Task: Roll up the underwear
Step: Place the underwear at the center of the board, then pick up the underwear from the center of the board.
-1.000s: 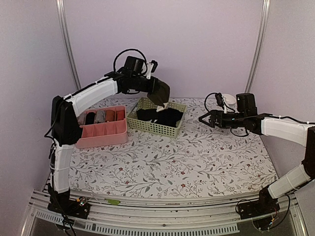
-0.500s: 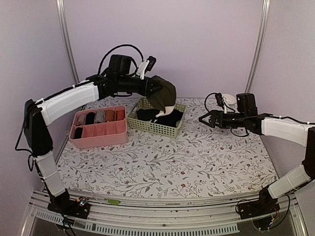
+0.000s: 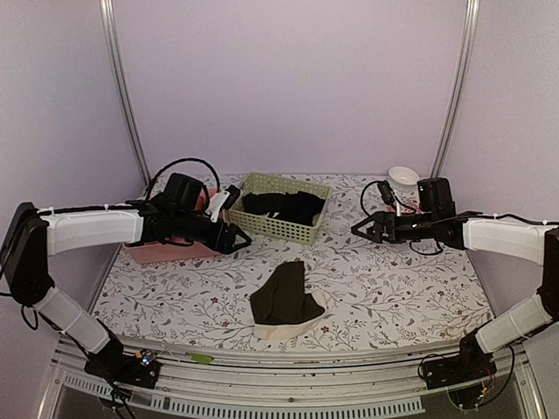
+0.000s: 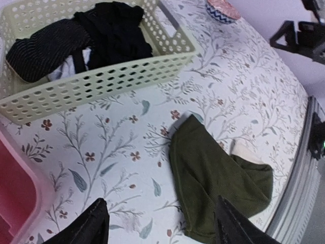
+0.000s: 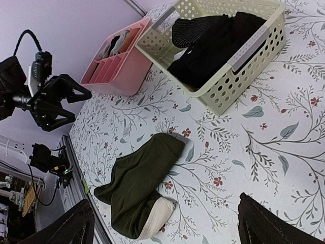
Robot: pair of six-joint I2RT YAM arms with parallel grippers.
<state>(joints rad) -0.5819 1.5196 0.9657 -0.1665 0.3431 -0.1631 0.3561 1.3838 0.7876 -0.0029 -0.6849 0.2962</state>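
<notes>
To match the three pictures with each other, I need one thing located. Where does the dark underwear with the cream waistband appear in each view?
Top external: the underwear lies low in the centre, near the table's front edge.
Left wrist: the underwear is at lower right.
Right wrist: the underwear is at lower left of centre.
Shared landmark: the pale green basket, in the upper part of both wrist views.

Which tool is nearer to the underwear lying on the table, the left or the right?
Left. The left tool hovers open just beyond the underwear, on its left side; the right tool hangs open farther off, beyond it and to its right.
</notes>
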